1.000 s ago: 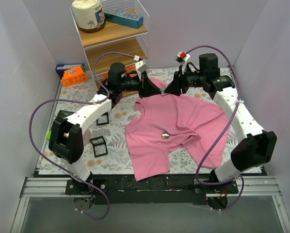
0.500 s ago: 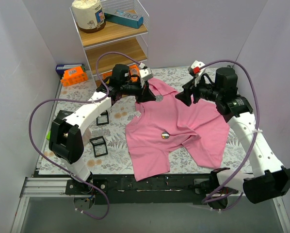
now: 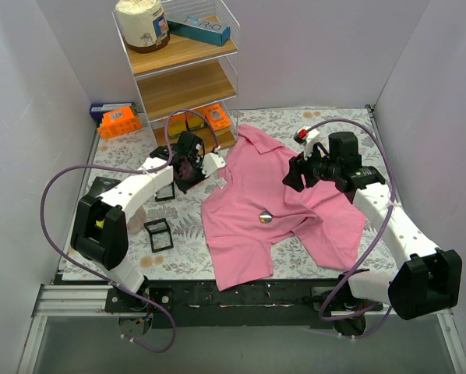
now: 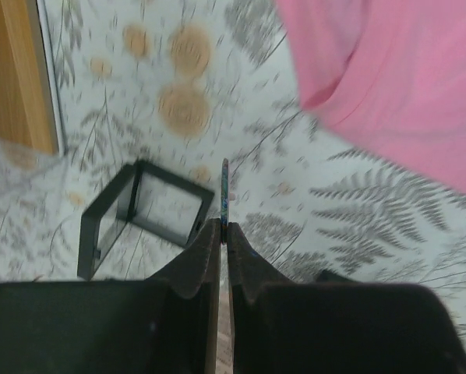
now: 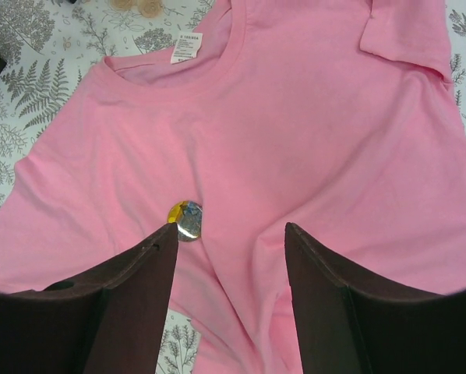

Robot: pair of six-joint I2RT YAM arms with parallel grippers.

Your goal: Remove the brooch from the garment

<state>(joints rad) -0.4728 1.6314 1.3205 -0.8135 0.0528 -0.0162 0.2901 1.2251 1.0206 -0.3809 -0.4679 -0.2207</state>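
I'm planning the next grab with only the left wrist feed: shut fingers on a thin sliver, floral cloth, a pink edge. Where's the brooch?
Observer: The brooch sits mid-chest on the garment, below the neckline.
Operator: Which arm is closer?
Observer: The right gripper hovers over the chest, with the brooch just past one fingertip in the right wrist view.
Operator: Is it open?
Observer: Yes, partly open, holding nothing.

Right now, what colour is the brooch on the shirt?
The brooch is silvery with yellow and blue patches; right wrist view shows it best.
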